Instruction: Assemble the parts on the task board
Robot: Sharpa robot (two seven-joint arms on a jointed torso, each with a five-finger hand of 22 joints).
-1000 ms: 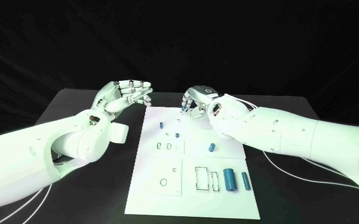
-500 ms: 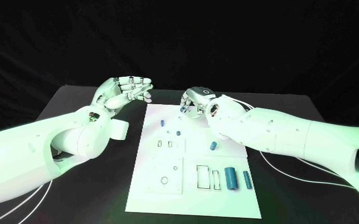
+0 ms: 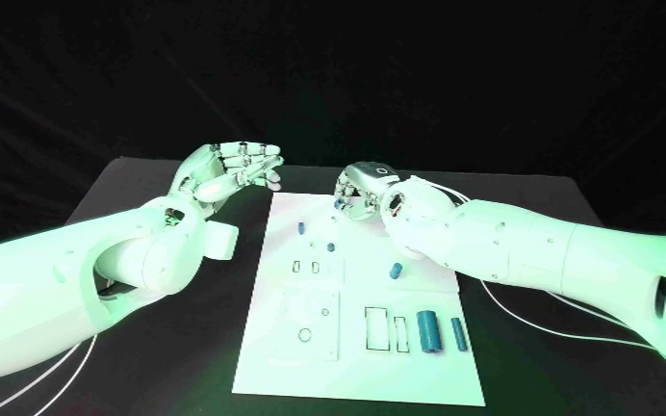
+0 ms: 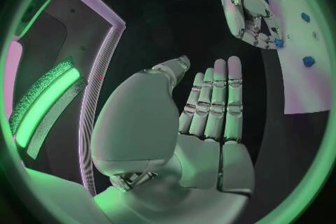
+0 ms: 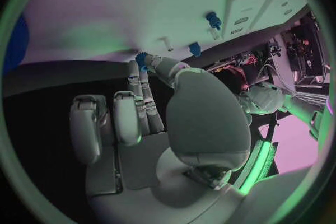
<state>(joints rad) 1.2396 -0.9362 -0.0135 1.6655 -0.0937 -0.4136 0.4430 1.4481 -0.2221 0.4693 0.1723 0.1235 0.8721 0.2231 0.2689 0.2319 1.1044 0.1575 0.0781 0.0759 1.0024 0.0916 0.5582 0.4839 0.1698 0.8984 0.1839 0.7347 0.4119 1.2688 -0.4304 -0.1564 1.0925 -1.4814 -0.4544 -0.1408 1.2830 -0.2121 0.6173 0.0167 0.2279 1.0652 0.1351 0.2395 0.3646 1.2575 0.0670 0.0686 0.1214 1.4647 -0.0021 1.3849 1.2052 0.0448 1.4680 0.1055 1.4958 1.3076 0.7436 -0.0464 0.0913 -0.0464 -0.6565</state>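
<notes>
At board's [image 3: 364, 377] far edge, right hand [image 3: 364, 188] pinches small blue part [image 5: 142, 59] just above board w/ holes toward robot, left hand [image 3: 231, 171] off-board, holding nothing, fingers straight

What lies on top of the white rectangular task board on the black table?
On the white rectangular task board lie small blue cylindrical parts, beside outlined slots. The right silver hand pinches a small blue piece over the far end, hiding the board beneath it.
</notes>
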